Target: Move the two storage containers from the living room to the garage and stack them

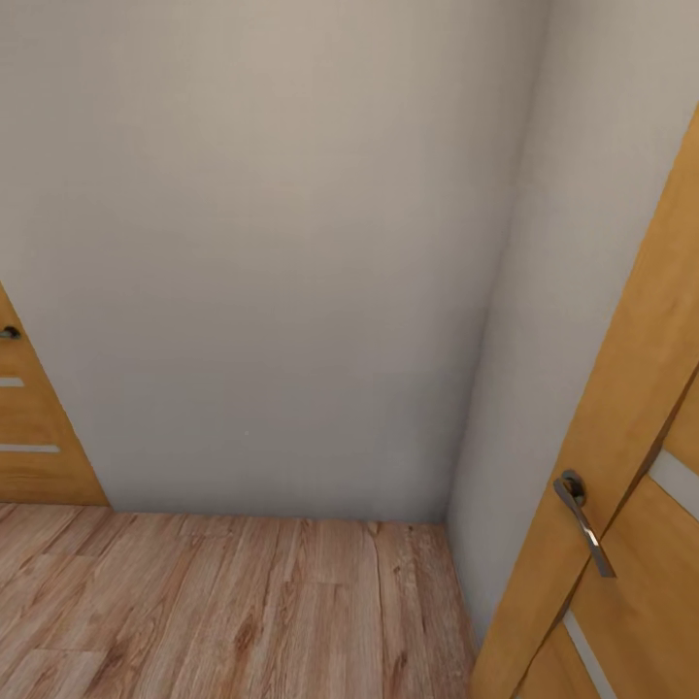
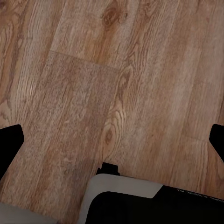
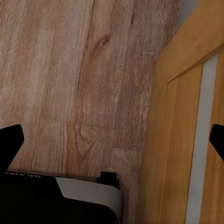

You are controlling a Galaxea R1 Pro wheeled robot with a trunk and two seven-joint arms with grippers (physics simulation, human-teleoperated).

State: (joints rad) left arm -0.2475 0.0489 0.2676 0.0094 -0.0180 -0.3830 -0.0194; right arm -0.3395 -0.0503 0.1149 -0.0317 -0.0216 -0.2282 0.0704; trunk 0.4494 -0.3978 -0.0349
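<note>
Right door (image 1: 621,505) and left door (image 1: 34,427) are cut off by the frame edges; fingers (image 2: 9,144) show tips only.

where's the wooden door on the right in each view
Head view: the wooden door stands along the right edge, with its metal handle low down.
Left wrist view: not in it, just floor planks.
Right wrist view: the same door runs down the right side.
Shared landmark: the wood plank floor, under both wrist cameras.

Floor: light brown wood plank flooring (image 1: 243,602), visible grain and knots.
Meets: plain pale wall and wooden doors.
</note>
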